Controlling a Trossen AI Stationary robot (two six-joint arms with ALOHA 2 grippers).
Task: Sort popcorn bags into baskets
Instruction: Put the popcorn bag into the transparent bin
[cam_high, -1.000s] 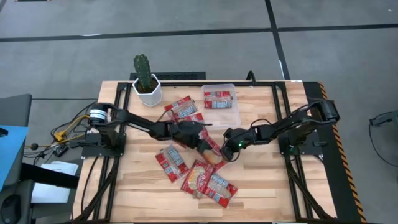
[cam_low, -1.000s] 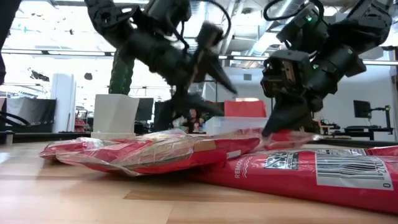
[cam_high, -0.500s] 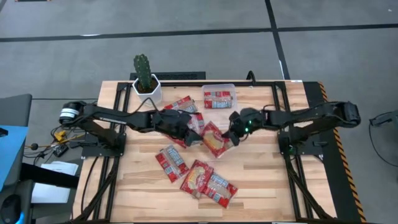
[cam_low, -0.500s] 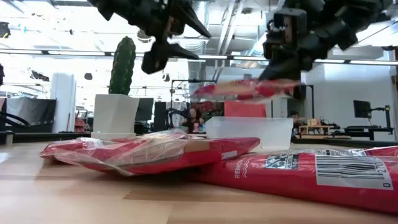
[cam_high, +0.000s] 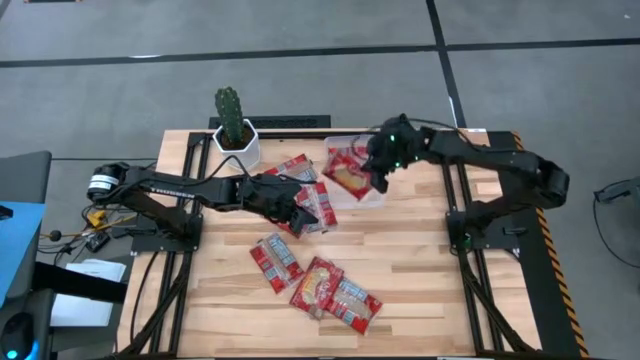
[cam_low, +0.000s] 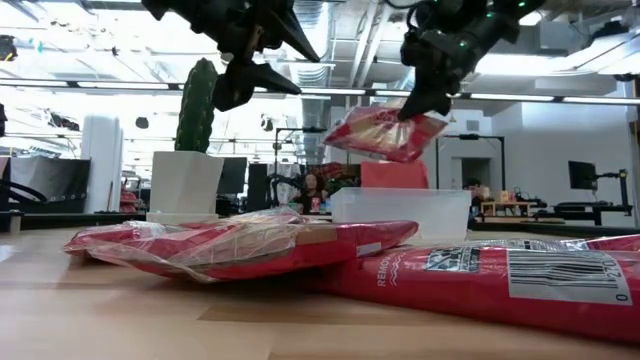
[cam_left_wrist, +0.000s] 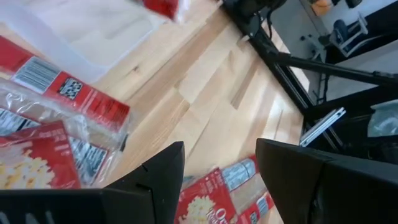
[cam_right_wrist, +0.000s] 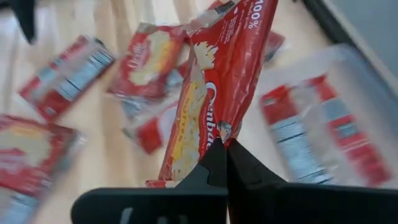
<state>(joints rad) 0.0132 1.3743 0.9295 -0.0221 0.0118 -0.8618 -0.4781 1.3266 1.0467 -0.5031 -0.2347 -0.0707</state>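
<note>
My right gripper (cam_high: 374, 178) is shut on a red popcorn bag (cam_high: 347, 174) and hangs over the clear tray (cam_high: 378, 196) near the table's far edge. Another bag (cam_right_wrist: 311, 130) lies flat in the tray. My left gripper (cam_high: 303, 212) is open and hovers in the air above a pile of red bags (cam_high: 296, 178) at the table's middle, touching nothing. Three more bags (cam_high: 278, 262) (cam_high: 316, 283) (cam_high: 353, 304) lie flat toward the near edge. In the low view the held bag (cam_low: 385, 131) floats above the tray (cam_low: 400, 214). My right gripper pinches the popcorn bag by one edge (cam_right_wrist: 222, 132) between its two shut fingers (cam_right_wrist: 239, 163). The fingers come slanting down from above. The bag is lifted clear, tilted, and stretches out ahead of the fingers above the tray.
A white pot with a cactus (cam_high: 235, 138) stands at the far left corner, left of the tray. The black arm frames (cam_high: 470, 240) run along both table sides. Bare wood (cam_high: 420, 270) lies on the near right.
My right gripper has lifted the popcorn bag off the table's middle and carried it up and toward the far edge, over the tray. The bag has gone from lying flat to hanging clear and tilted. My left gripper has risen from the pile and drawn slightly left, staying open.
</note>
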